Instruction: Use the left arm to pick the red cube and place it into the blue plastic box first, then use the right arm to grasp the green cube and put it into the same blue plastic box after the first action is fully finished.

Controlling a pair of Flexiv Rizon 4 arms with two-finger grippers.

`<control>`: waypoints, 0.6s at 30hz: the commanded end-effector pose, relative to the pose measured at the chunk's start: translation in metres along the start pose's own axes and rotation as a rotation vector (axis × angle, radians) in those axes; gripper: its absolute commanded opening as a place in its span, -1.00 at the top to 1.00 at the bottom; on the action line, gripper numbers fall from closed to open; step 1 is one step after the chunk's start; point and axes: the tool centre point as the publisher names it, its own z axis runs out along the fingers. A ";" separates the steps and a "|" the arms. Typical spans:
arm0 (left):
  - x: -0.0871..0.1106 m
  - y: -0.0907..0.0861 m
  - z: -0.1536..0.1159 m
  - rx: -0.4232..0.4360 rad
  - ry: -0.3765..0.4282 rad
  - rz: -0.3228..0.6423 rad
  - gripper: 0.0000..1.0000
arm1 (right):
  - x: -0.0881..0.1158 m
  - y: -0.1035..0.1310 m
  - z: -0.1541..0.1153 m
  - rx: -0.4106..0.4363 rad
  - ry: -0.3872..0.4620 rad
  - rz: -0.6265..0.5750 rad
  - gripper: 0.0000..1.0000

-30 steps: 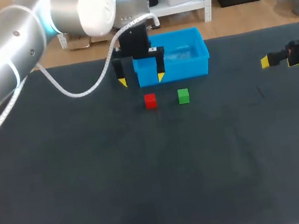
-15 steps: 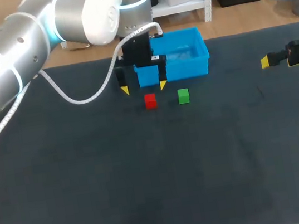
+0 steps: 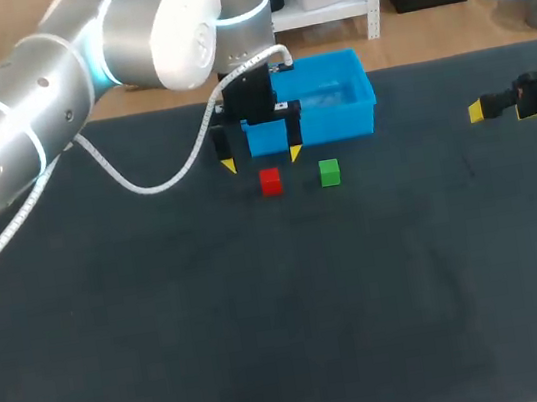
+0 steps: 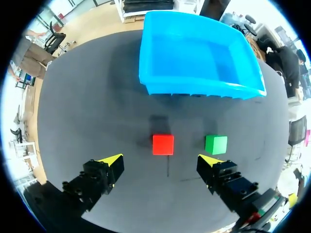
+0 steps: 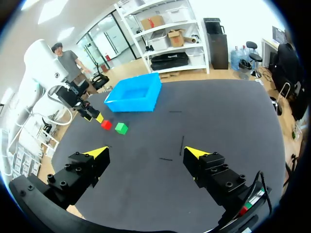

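The first step is in hand: the left gripper (image 4: 160,160), wide open and holding nothing, hangs over the red cube (image 4: 163,144). The cube lies on the table just ahead of it, about midway between the two fingers and touching neither. I judge the next move must lower the fingers on both sides of the cube, then close them. The green cube (image 4: 215,144) lies just ahead of one finger, which could push it. The blue plastic box (image 4: 199,90) stands further ahead, empty. The right gripper (image 5: 146,151), open too, is well apart.
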 end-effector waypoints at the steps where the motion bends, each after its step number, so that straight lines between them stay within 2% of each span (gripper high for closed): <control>1: -0.006 0.000 0.005 0.002 0.008 -0.001 -1.00 | 0.000 0.000 0.000 0.001 0.000 -0.001 -1.00; 18: -0.011 0.000 0.023 -0.041 0.048 0.024 -1.00 | 0.000 0.000 0.000 0.001 0.000 -0.001 -1.00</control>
